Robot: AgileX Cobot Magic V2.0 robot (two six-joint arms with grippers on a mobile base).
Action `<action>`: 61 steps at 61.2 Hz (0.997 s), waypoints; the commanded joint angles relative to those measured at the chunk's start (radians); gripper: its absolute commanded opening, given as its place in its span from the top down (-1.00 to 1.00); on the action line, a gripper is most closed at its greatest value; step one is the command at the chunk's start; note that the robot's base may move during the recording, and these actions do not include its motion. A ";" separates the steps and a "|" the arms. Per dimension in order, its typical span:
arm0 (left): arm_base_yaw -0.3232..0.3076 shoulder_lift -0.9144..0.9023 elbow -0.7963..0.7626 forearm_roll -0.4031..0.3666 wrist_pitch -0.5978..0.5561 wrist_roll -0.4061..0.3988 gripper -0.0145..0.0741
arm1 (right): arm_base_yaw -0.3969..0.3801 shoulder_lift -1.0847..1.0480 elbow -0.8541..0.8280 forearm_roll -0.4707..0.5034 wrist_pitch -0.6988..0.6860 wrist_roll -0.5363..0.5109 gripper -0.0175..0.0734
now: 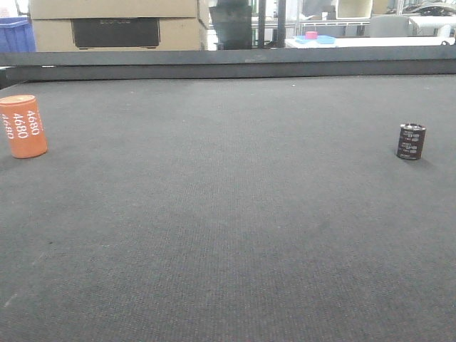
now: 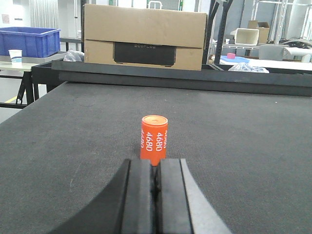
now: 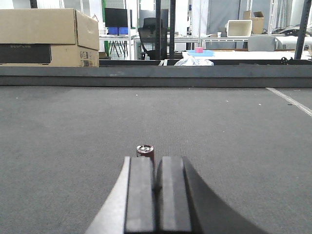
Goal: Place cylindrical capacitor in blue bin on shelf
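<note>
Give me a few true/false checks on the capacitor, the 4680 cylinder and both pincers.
1. The cylindrical capacitor stands upright on the mat. True.
2. The right pincer grips the capacitor. False: it is shut and empty; the capacitor stands ahead of it.
3. The orange cylinder lies on its side. False: it stands upright.
4. The left pincer is shut, pointing at the orange cylinder. True.
5. Capacitor and orange cylinder touch. False: they stand far apart, at opposite sides of the mat.

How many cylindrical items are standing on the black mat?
2. The orange cylinder marked 4680 stands at the far left of the mat; the cylindrical capacitor stands at the right. No others show.
</note>
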 commanded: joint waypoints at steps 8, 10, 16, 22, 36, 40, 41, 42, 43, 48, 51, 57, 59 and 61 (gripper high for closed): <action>0.004 -0.005 -0.001 0.004 -0.019 -0.003 0.92 | -0.005 -0.003 0.001 -0.018 -0.031 -0.006 0.98; 0.004 -0.005 -0.001 0.004 -0.019 -0.003 0.92 | -0.005 -0.003 0.001 -0.026 -0.054 -0.006 0.98; 0.004 -0.005 -0.001 0.004 -0.045 -0.003 0.92 | -0.005 -0.003 0.001 -0.029 -0.152 -0.006 0.98; 0.004 -0.005 -0.001 0.004 -0.101 -0.003 0.92 | -0.005 -0.003 0.001 -0.029 -0.285 -0.006 0.98; 0.004 -0.005 -0.060 0.034 -0.011 -0.003 0.92 | -0.005 -0.003 -0.028 -0.031 -0.216 -0.006 0.98; 0.004 -0.005 -0.114 0.064 0.027 -0.003 0.92 | -0.005 -0.003 -0.082 -0.038 -0.139 -0.006 0.98; 0.004 -0.003 -0.126 0.071 0.038 -0.003 0.92 | -0.005 -0.003 -0.101 -0.044 -0.111 -0.006 0.98; 0.004 0.003 -0.139 0.084 0.052 -0.003 0.92 | -0.005 -0.003 -0.114 -0.049 -0.092 -0.006 0.98; 0.004 0.011 -0.159 0.092 0.075 -0.003 0.92 | -0.005 -0.003 -0.133 -0.052 -0.066 -0.006 0.98; 0.004 0.062 -0.250 0.114 0.179 -0.003 0.92 | -0.005 0.004 -0.209 -0.057 0.016 -0.006 0.98; 0.004 0.100 -0.300 0.114 0.216 -0.003 0.92 | -0.005 0.030 -0.245 -0.057 0.038 -0.006 0.98; 0.004 0.194 -0.394 0.114 0.241 -0.003 0.92 | -0.005 0.118 -0.313 -0.057 0.066 -0.006 0.98; 0.004 0.235 -0.427 0.113 0.246 -0.003 0.92 | -0.005 0.146 -0.329 -0.057 0.066 -0.006 0.98; 0.004 0.270 -0.455 0.110 0.252 -0.003 0.92 | -0.005 0.177 -0.346 -0.057 0.068 -0.006 0.98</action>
